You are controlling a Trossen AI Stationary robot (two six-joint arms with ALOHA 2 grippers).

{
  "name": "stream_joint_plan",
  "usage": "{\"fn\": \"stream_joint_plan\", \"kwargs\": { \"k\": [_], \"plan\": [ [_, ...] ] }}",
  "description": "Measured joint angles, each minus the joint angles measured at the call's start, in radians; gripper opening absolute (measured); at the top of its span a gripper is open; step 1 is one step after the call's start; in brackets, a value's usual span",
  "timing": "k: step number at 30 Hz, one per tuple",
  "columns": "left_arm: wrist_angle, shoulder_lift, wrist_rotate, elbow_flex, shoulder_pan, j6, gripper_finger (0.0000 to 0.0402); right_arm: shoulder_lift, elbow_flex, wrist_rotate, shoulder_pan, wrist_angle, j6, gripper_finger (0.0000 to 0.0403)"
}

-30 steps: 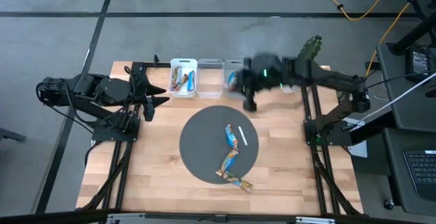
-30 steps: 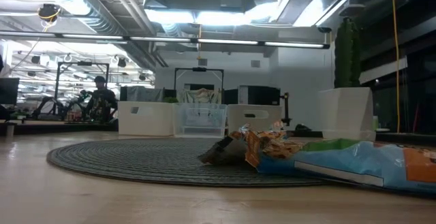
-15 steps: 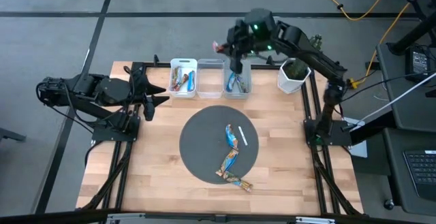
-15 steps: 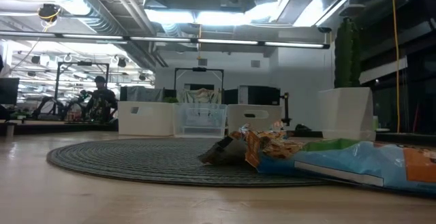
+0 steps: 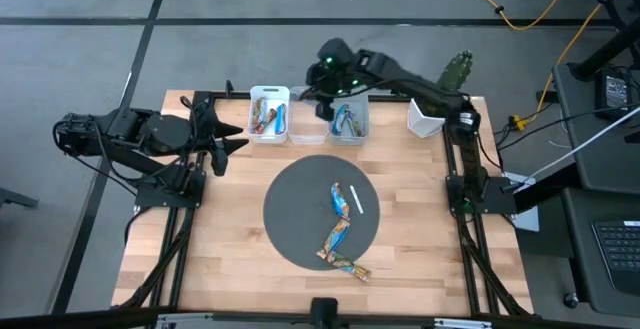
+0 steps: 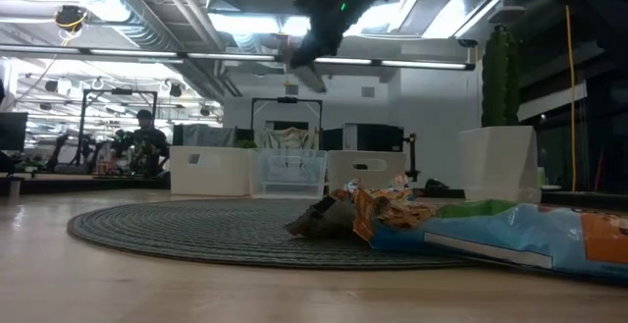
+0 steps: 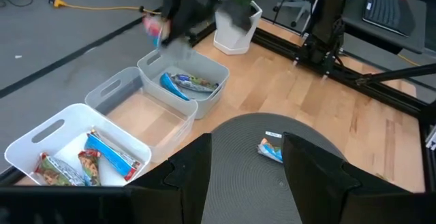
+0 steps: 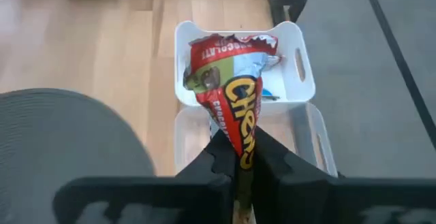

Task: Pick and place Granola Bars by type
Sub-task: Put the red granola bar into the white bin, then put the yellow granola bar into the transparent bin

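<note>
**Up high with a red bar over the bins**

Right now the right hand (image 8: 236, 157) is squeezed shut on a red bar (image 8: 228, 94). It grips the bar by one end, so the rest of the wrapper sticks out past the fingers. I think it is held that way so it can drop cleanly into a bin. In the high view the right hand (image 5: 335, 69) is up in the air at the far edge of the table (image 5: 230, 259), over the row of bins.

Three bins sit side by side there. The left bin (image 5: 269, 113) has red, orange-brown and blue bars in it. The middle bin (image 5: 308, 115) looks bare. The right bin (image 5: 349, 119) holds a few blue and silver bars. The bins keep each kind of bar apart, so the red one most likely belongs in the bare middle bin.

More bars (image 5: 340, 239) lie on the round grey mat (image 5: 290, 209), next to a thin white stick (image 5: 354, 198). They wait near the middle where both arms can reach.

The left hand (image 5: 228, 147) waits near the left edge of the table, well away from the bins, with its fingers spread apart. There is lots of room above the bins, but the bin walls touch each other, so the drop needs good aim. A white pot with a cactus stands just past the bins.
</note>
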Motion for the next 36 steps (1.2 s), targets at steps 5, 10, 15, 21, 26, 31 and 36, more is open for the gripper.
{"fn": "stream_joint_plan", "kwargs": {
  "k": [5,10,15,21,26,31,36],
  "plan": [
    [-0.001,0.000,0.000,0.000,0.000,0.001,0.0169,0.093,-0.057,-0.017,-0.013,0.071,0.006,0.0044],
    [-0.002,0.000,0.008,0.000,0.000,0.001,0.0169,0.141,-0.056,-0.037,-0.014,0.085,-0.011,0.0030],
    [-0.003,0.000,0.009,0.000,0.000,0.001,0.0169,0.151,-0.056,-0.041,-0.014,0.100,-0.001,0.0034],
    [-0.003,0.000,0.010,0.000,0.000,0.002,0.0169,0.150,-0.056,-0.001,-0.016,0.100,-0.005,0.0092],
    [-0.003,0.000,0.010,0.000,0.000,0.002,0.0169,0.139,-0.056,0.000,-0.017,0.093,0.014,0.0151],
    [-0.003,0.000,0.018,0.000,0.000,0.002,0.0169,0.076,-0.056,-0.078,-0.011,0.075,0.089,0.0192],
    [-0.004,0.000,0.020,0.000,0.000,0.002,0.0169,-0.029,-0.056,-0.092,0.039,-0.061,0.043,0.0191]
  ]
}}
